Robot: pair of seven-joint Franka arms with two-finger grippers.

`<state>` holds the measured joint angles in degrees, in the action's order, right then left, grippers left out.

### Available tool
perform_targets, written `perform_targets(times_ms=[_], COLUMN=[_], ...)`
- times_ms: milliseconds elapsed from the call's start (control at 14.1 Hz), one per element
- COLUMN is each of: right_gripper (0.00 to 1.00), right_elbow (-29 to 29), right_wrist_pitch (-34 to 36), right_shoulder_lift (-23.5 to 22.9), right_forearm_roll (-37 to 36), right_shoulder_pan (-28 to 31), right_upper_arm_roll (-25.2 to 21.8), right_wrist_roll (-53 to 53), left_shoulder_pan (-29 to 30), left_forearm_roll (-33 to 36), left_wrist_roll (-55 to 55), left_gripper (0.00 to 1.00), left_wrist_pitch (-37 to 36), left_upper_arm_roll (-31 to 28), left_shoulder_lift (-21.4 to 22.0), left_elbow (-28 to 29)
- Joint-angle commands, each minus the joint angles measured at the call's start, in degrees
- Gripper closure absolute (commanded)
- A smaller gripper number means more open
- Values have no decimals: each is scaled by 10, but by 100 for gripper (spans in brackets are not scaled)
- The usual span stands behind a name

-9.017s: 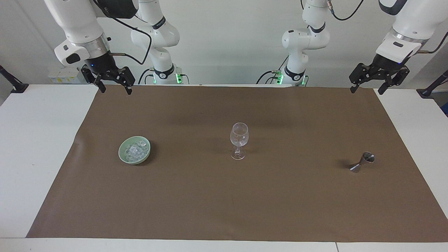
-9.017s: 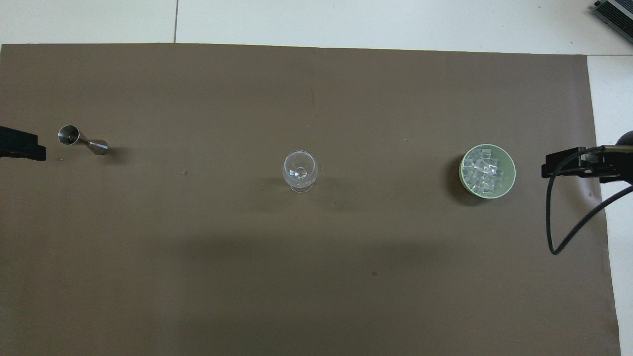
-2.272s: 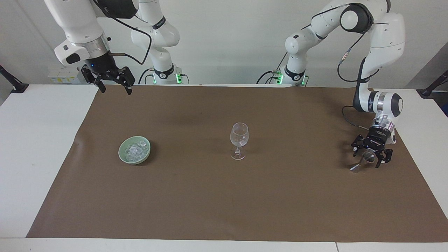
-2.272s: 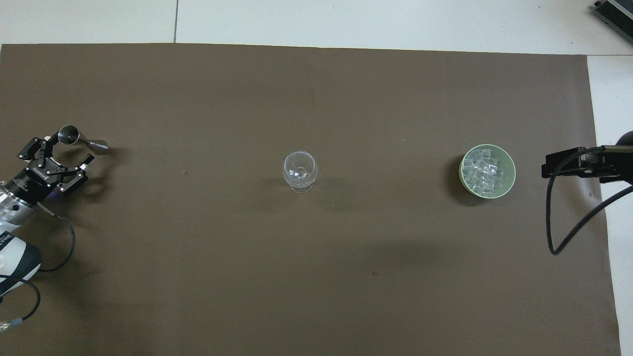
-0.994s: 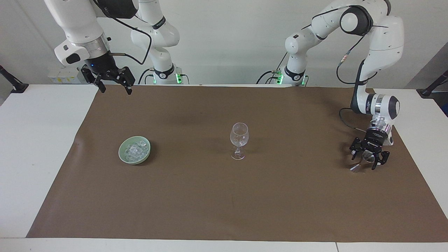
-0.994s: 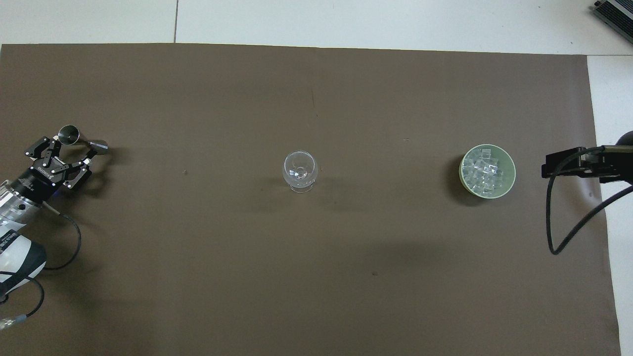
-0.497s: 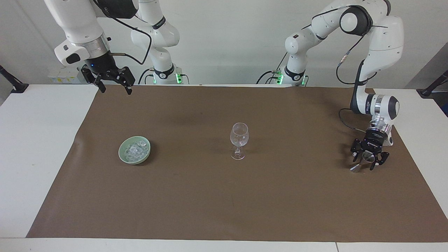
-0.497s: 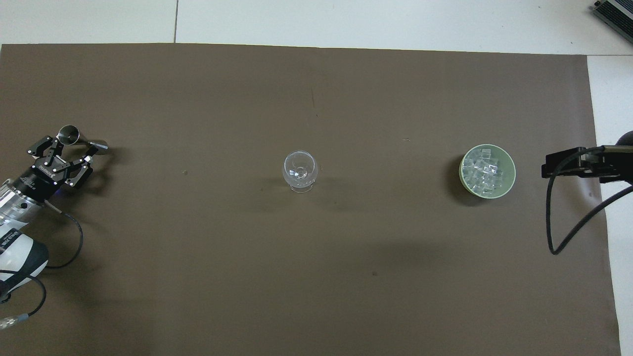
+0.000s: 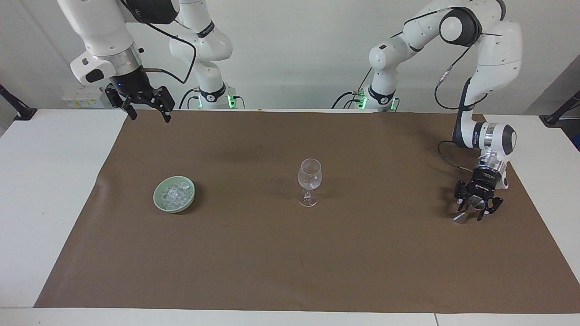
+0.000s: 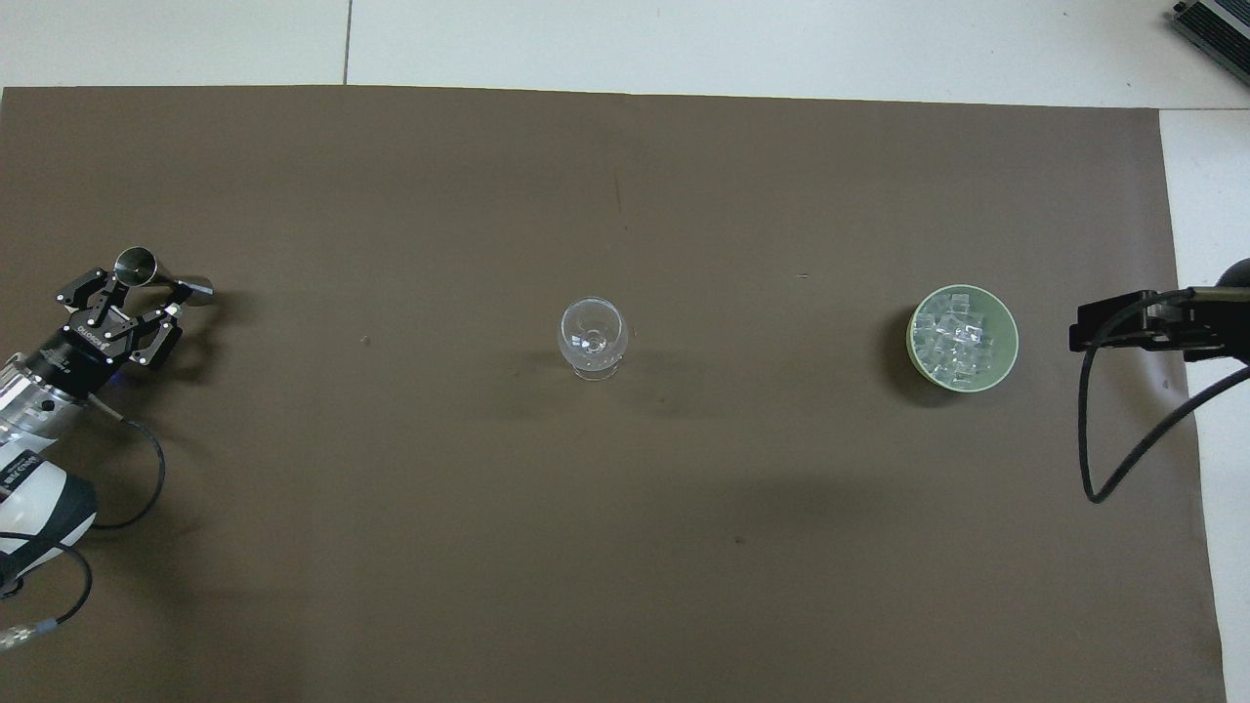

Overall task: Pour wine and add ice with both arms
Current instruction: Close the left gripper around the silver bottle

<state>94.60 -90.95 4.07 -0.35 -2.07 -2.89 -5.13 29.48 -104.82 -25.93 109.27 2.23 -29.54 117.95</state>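
A small steel jigger [image 9: 459, 218] [image 10: 135, 265] stands upright on the brown mat at the left arm's end. My left gripper [image 9: 471, 212] [image 10: 146, 293] is down at it, open, one finger on each side of its narrow waist. A clear stemmed glass [image 9: 310, 179] [image 10: 592, 337] stands upright mid-mat. The ice [image 9: 174, 194] [image 10: 957, 337] fills a pale green bowl [image 9: 156, 197] [image 10: 1012, 344] toward the right arm's end. My right gripper [image 9: 152, 117] [image 10: 1076, 332] waits open, raised over the mat's right edge by its base. No wine is in view.
The brown mat [image 9: 290, 262] covers most of the white table [image 9: 45, 181]. A black cable [image 10: 1104, 430] loops down from the right arm over the mat's edge. A black clamp [image 9: 16, 108] sits at each table corner nearest the robots.
My left arm came down from its raised rest to the jigger. Over the last second its jaws have narrowed around the jigger's waist. The right arm has not moved.
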Motion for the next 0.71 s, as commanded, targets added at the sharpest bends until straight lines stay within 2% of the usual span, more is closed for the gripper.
perform_targets(times_ms=[0, 639], right_gripper=[0, 0], right_elbow=[8, 8], right_wrist_pitch=[1, 0], right_shoulder_lift=[9, 9], right_forearm_roll=[9, 9], right_shoulder_pan=[2, 2], right_upper_arm_roll=[0, -1], right_wrist_roll=[14, 14], left_shoulder_pan=[-12, -11], left_forearm_roll=[-20, -21], left_wrist_roll=[8, 8], left_gripper=[41, 46], left_wrist_pitch=[-6, -9], left_upper_arm_roll=[-5, -5], left_shoulder_lift=[-10, -10], left_elbow=[-7, -7])
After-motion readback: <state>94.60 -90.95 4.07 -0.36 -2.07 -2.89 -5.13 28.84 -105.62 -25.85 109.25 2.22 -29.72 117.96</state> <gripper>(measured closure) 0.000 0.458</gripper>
